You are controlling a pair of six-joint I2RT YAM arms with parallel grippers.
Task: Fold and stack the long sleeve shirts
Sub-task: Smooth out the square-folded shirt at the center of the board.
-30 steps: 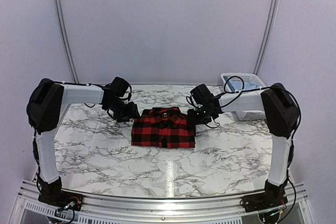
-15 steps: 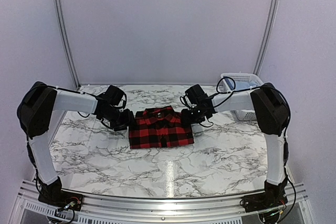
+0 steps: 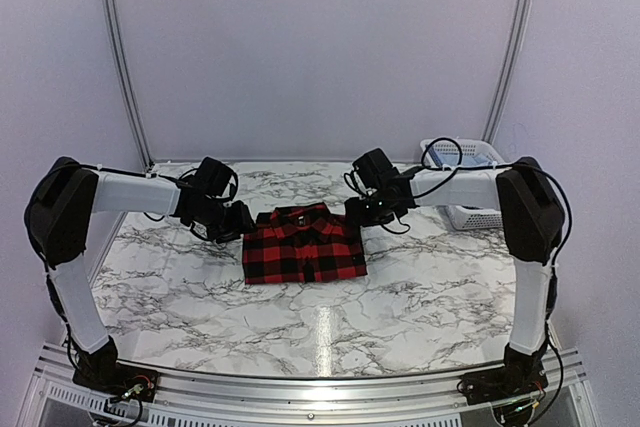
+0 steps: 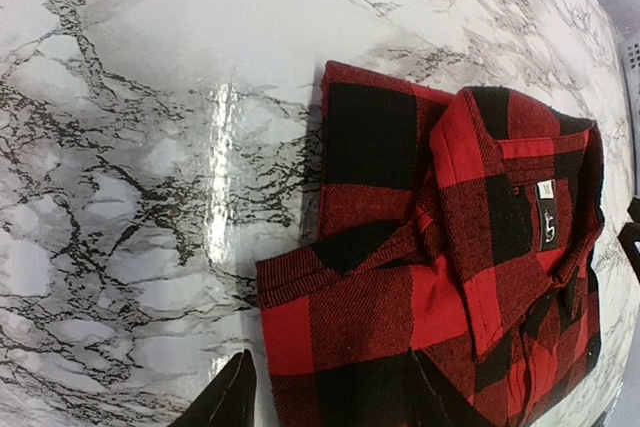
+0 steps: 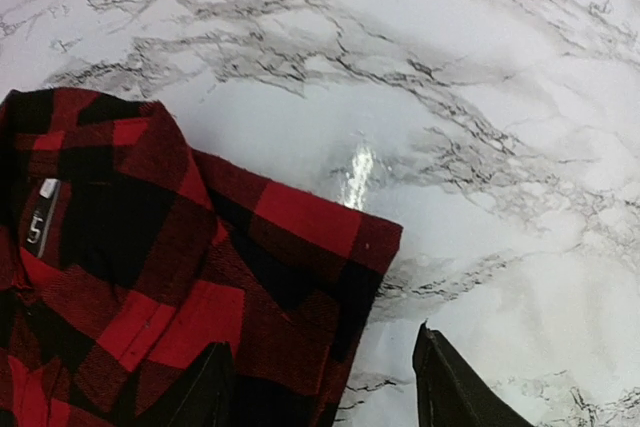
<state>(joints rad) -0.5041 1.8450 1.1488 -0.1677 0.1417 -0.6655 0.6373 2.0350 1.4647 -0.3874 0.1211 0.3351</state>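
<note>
The red-and-black check shirt point(image 3: 303, 245) lies folded on the marble table, collar toward the back. My left gripper point(image 3: 240, 221) is open at the shirt's far left corner. In the left wrist view point(image 4: 335, 409) one finger is over the cloth point(image 4: 440, 247) and the other over bare marble. My right gripper point(image 3: 358, 211) is open at the far right corner. In the right wrist view point(image 5: 325, 387) it straddles the shirt's edge point(image 5: 150, 277) the same way. A pale blue patch point(image 3: 443, 161) shows in the basket; I cannot tell if it is the blue shirt.
A white lattice basket point(image 3: 478, 215) stands at the back right of the table, behind my right forearm. The marble table point(image 3: 330, 317) stretches in front of the shirt. Curved rails and a wall close the back.
The shirt has slid slightly to the left. My right gripper has moved left and back to the shirt's corner. My left gripper has shifted a little left.
</note>
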